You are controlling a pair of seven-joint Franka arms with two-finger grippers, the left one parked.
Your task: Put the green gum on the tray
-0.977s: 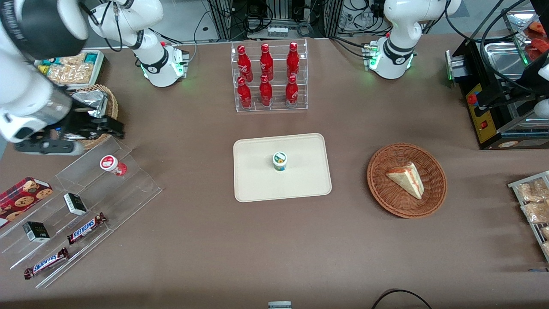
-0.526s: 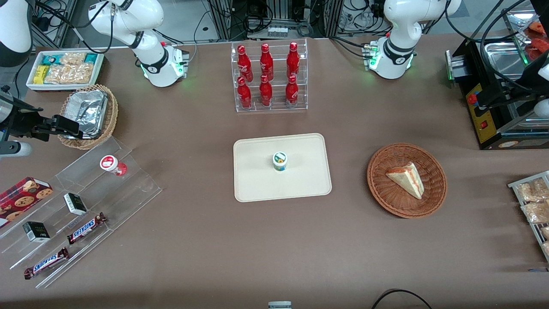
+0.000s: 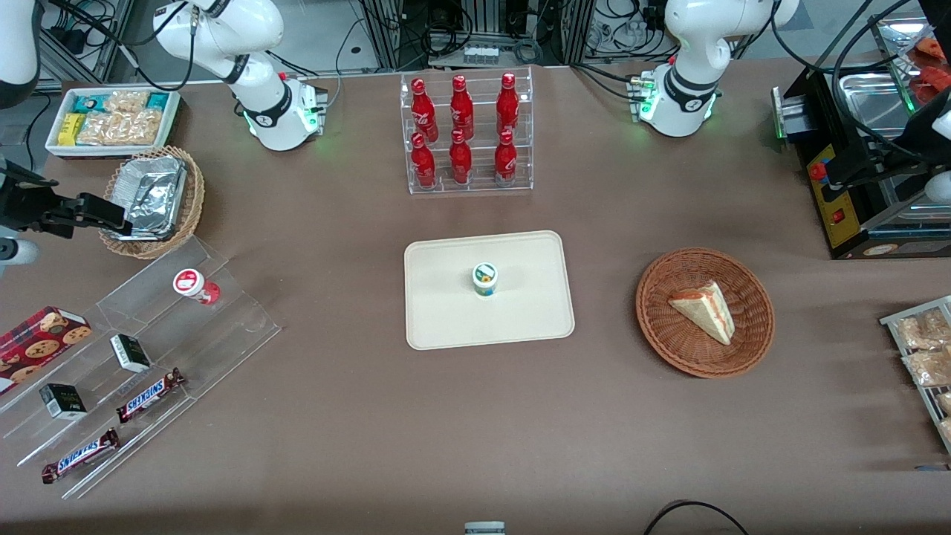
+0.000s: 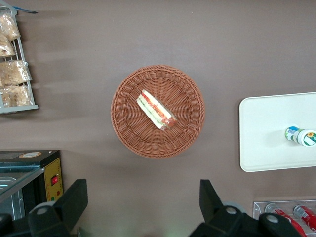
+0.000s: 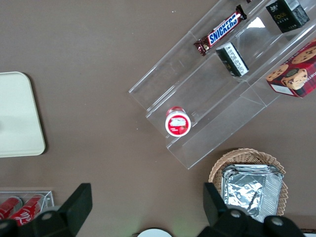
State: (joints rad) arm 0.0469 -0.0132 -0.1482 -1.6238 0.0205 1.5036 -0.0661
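Note:
The green gum (image 3: 484,279) stands upright on the cream tray (image 3: 446,319), near its middle. It also shows in the left wrist view (image 4: 300,136) on the tray (image 4: 261,128). My right gripper (image 3: 104,213) is open and empty. It hangs high over the working arm's end of the table, beside the foil-lined basket (image 3: 152,199) and well away from the tray. In the right wrist view the gripper (image 5: 147,197) has its jaws wide apart, and only a corner of the tray (image 5: 17,118) shows; the gum is out of that view.
A red-labelled canister (image 3: 191,284) sits on the clear stepped display (image 3: 223,327) with Snickers bars (image 3: 148,394) and small boxes. A rack of red bottles (image 3: 464,134) stands farther from the camera than the tray. A wicker basket with a sandwich (image 3: 704,312) lies toward the parked arm's end.
My right arm has pulled away toward its end of the table, from above the foil basket and display to the table's edge. The green gum has stayed on the tray.

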